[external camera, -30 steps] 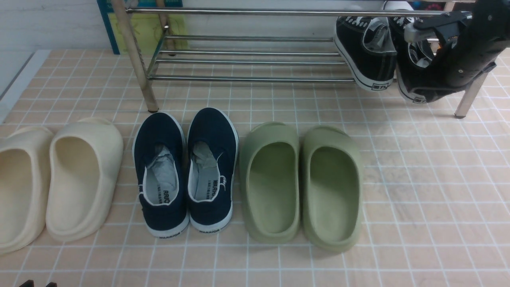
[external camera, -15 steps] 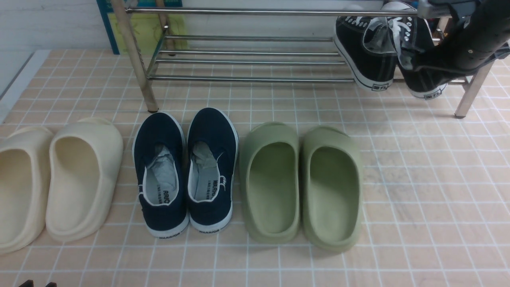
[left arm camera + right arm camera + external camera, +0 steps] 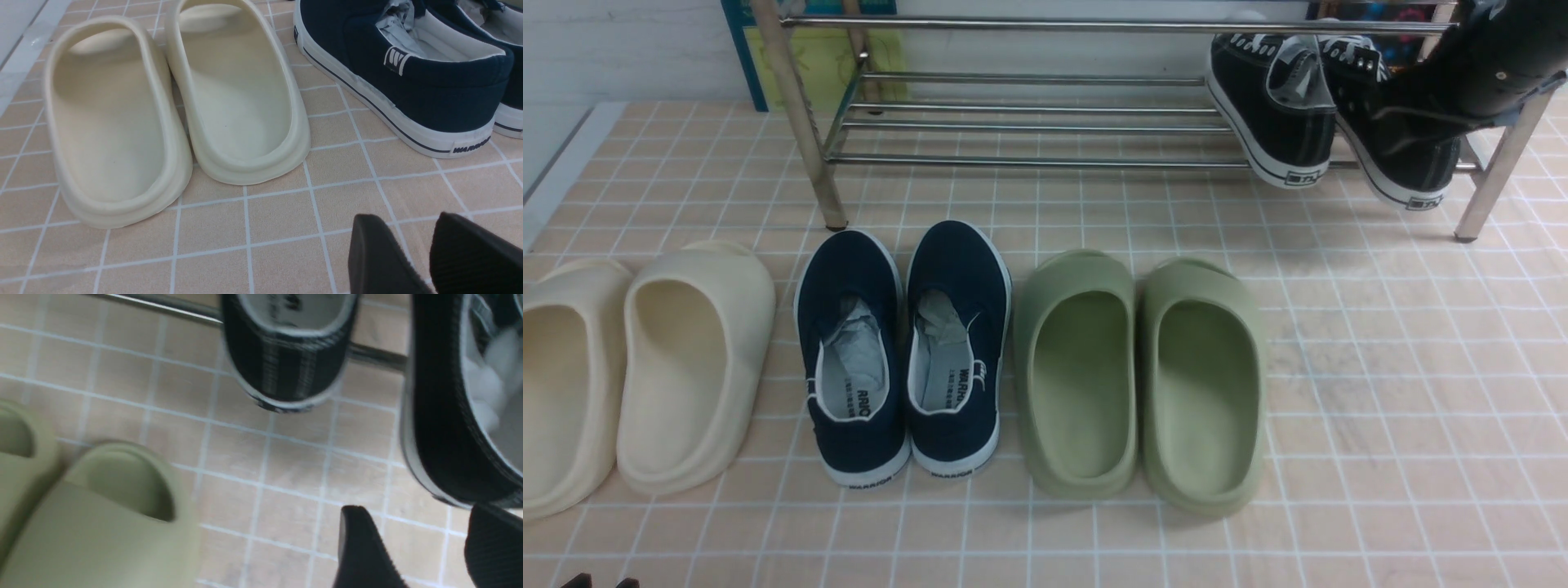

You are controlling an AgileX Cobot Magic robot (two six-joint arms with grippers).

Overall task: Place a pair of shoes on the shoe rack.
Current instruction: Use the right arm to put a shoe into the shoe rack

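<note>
Both black lace-up sneakers sit side by side on the lower bars at the right end of the chrome shoe rack [image 3: 1029, 161], heels hanging over its front bar. The left sneaker [image 3: 1274, 114] and right sneaker [image 3: 1401, 155] also show in the right wrist view, the left sneaker [image 3: 286, 363] and the right sneaker [image 3: 441, 416]. My right arm [image 3: 1494, 73] is above the right sneaker. My right gripper [image 3: 414, 512] is open and empty, just behind that sneaker's heel. My left gripper [image 3: 408, 218] hangs low over the floor, slightly open and empty.
On the tiled floor in front of the rack stand cream slippers [image 3: 629, 367], navy slip-ons [image 3: 903, 351] and green slippers [image 3: 1143, 384]. The rack's right leg [image 3: 1490, 188] is beside my right arm. A blue-framed board [image 3: 809, 57] leans behind the rack.
My right gripper opened at the right sneaker on the rack and drew up. The sneaker now rests on the bars. The left arm has not moved.
</note>
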